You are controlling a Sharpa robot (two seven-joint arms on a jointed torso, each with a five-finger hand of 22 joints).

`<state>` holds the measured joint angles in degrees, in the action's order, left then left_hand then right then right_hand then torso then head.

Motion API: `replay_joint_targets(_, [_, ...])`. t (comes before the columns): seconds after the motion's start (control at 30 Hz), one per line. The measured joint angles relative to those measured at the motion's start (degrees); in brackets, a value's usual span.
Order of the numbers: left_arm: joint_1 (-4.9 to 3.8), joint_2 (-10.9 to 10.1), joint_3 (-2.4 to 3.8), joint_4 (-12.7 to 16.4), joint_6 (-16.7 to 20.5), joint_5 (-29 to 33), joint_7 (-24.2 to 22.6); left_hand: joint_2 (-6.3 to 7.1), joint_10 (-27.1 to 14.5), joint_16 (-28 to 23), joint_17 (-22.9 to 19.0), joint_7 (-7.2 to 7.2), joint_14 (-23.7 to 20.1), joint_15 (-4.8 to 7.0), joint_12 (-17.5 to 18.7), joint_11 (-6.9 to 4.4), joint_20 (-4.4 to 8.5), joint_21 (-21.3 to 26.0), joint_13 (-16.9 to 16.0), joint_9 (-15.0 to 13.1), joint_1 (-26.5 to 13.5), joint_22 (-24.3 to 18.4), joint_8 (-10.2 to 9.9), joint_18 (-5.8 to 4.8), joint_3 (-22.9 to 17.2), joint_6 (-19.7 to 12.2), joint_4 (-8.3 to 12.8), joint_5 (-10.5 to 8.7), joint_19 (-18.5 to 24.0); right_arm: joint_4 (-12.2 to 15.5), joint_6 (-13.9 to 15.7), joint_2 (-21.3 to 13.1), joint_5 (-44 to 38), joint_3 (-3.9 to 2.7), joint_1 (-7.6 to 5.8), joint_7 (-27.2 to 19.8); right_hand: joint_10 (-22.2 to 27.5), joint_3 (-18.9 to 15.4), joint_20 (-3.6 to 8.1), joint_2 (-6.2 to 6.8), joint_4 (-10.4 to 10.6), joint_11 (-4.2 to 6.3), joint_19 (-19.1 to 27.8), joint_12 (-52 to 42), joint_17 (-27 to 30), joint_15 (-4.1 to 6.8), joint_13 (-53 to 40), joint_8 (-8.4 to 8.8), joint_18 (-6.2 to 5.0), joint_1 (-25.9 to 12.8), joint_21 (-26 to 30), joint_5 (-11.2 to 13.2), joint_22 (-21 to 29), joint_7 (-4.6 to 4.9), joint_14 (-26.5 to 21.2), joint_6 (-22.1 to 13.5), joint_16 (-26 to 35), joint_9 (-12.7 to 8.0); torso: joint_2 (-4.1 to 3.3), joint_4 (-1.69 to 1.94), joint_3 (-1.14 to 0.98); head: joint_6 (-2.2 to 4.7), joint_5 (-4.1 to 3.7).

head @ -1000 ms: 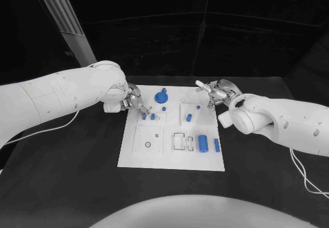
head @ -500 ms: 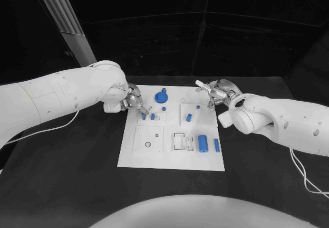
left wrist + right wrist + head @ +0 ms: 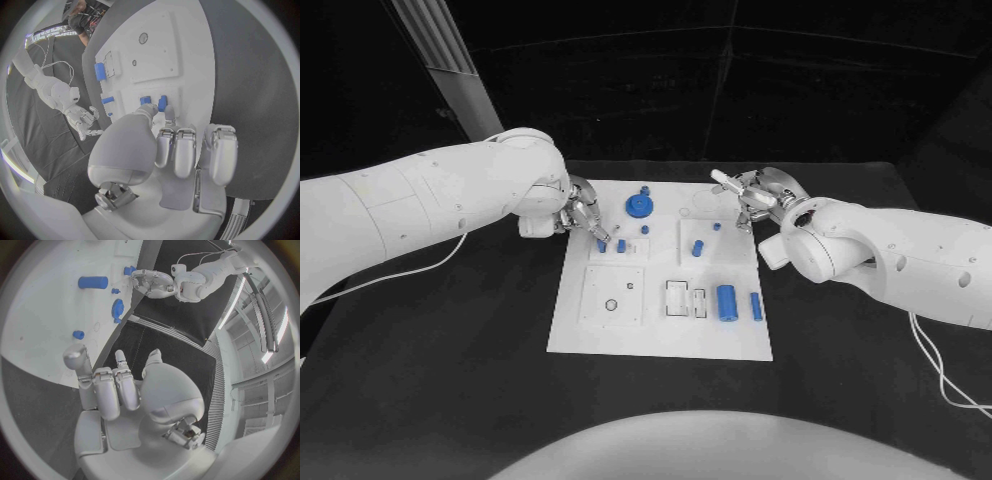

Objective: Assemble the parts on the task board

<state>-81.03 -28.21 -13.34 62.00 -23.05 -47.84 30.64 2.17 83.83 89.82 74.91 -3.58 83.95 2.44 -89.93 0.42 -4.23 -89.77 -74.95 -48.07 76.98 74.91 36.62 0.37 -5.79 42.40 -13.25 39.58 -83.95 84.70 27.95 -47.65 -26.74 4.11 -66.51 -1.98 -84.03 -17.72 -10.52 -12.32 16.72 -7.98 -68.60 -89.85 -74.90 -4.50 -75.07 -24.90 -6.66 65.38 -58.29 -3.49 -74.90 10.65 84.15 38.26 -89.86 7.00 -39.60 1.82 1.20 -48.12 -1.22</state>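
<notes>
Head view: left hand [image 3: 580,217] at task board [image 3: 661,335] far-left corner, fingertips just behind small blue pegs [image 3: 162,103], likely about to grasp one. Right hand [image 3: 754,195] hovers near far-right corner, fingers loosely curled, holding nothing, probably waiting.

Right robot hand [image 3: 134,395] curled, holding nothing — beside the task board [image 3: 56,330] — blue gear [image 3: 117,309] near its edge.

Black table [image 3: 444,380], dark walls
</notes>
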Motion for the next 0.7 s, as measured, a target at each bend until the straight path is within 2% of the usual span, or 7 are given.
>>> replay_joint_targets(0.27, [0.03,-0.08,-0.03,0.04,0.14,0.0,-0.69,0.8,0.0,0.0,0.0,0.09,0.0,0.0,0.0,0.0,0.0,0.0,0.0,0.08,0.94,0.0,-0.38,0.0,-3.61,0.34,0.95,0.98,0.0,-0.02,0.03,0.02,0.0,0.0,0.0,0.01,0.0,0.0,0.0,0.0,0.0,0.0,0.0,0.0,0.0,0.0,0.0,-0.2,0.0,0.0,0.0,0.0,0.0,0.0,0.0,0.0,0.0,0.0,0.0,0.0,0.01,0.03,-0.03])
replay_joint_targets(0.7, [0.08,-1.13,-0.04,0.4,1.34,0.0,-2.69,0.8,0.0,0.0,0.0,0.18,0.15,0.15,0.0,0.0,0.0,0.0,0.0,0.17,0.94,0.0,-0.68,0.0,-4.73,0.61,1.43,0.98,0.0,-0.05,0.07,0.04,0.0,0.0,0.0,0.01,0.0,0.0,0.0,0.0,0.0,0.0,0.0,0.0,0.0,0.0,0.0,-0.19,0.0,0.0,0.0,0.0,0.0,0.0,0.0,0.0,0.0,-0.04,-0.01,0.03,-0.01,-0.08,0.05])
